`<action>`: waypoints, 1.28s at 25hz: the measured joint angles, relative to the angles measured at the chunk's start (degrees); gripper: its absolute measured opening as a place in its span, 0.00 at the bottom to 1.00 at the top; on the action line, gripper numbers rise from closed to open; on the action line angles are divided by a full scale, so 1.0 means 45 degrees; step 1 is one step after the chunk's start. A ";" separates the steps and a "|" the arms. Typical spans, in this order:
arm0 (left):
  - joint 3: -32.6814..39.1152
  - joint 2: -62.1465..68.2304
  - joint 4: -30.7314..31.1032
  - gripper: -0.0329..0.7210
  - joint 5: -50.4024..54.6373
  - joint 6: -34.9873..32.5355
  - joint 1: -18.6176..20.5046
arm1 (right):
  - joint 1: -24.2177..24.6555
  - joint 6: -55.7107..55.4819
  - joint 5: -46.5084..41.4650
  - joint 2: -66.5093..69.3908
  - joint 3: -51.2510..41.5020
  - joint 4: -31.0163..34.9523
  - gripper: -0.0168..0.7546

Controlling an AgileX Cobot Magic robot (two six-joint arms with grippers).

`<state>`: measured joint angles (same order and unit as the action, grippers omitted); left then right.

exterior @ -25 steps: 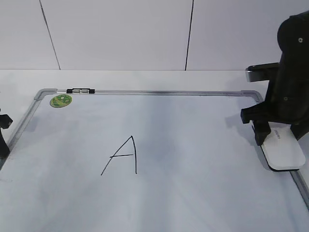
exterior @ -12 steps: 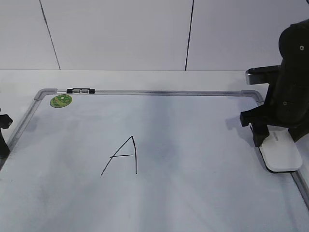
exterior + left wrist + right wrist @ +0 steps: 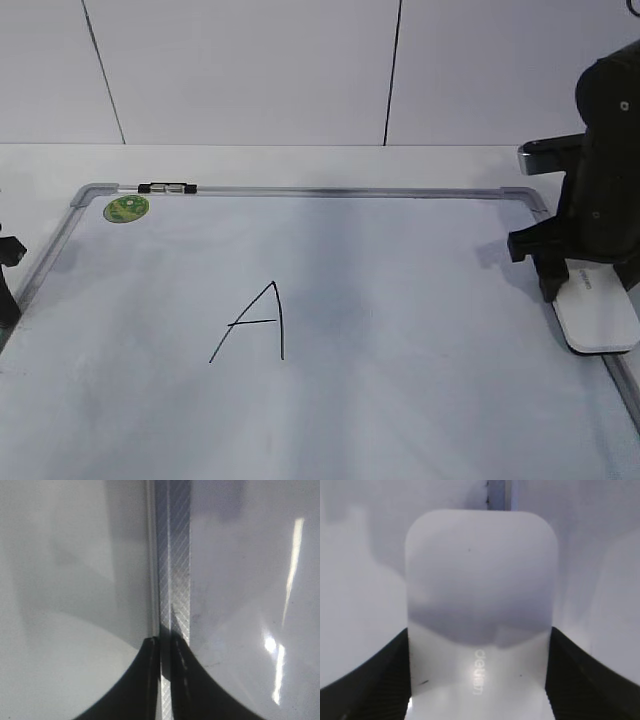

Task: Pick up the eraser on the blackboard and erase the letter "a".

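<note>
Now, line by line:

Change: over the last second the right pincer point(image 3: 585, 292) and the eraser point(image 3: 600, 318) have shifted together a little to the right, onto the board's right frame; the letter is untouched.

Meaning: eraser and pincer moving as one suggests the grip has taken; I judge the pick-up to be under way, with the carry to the letter not yet begun.

Right pincer: pinching the eraser point(image 3: 480, 605) across its width, a black finger point(image 3: 375, 680) tight against each long side near the lettered end.

Left pincer: pressed together point(image 3: 166, 680), resting on the board's left frame rail.

Eraser place: at the right edge of the blackboard point(image 3: 400, 400), partly over the grey frame; whether it has left the surface I cannot tell.

Eraser axis: long axis runs from the pincer out toward the near right corner; white top up.

Letter: the only mark visible is an angular capital "A" point(image 3: 258, 322), left of the board's middle, well apart from the eraser.
</note>
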<state>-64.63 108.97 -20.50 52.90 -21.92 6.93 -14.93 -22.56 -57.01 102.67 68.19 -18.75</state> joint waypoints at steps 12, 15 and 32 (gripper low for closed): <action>0.0000 0.0000 0.0000 0.07 0.0000 0.0000 0.0000 | 0.0000 0.0000 -0.0319 0.0254 0.0029 -0.0195 0.74; 0.0000 0.0000 0.0000 0.07 0.0000 0.0000 0.0000 | 0.0000 0.0026 -0.0173 0.0254 0.0051 0.0148 0.74; 0.0000 0.0000 0.0000 0.07 0.0000 0.0000 0.0000 | 0.0000 0.1338 0.0506 0.0254 -0.0060 0.1431 0.74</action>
<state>-64.63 108.97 -20.50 52.90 -21.92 6.93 -14.93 -16.54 -54.74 103.81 67.92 -12.31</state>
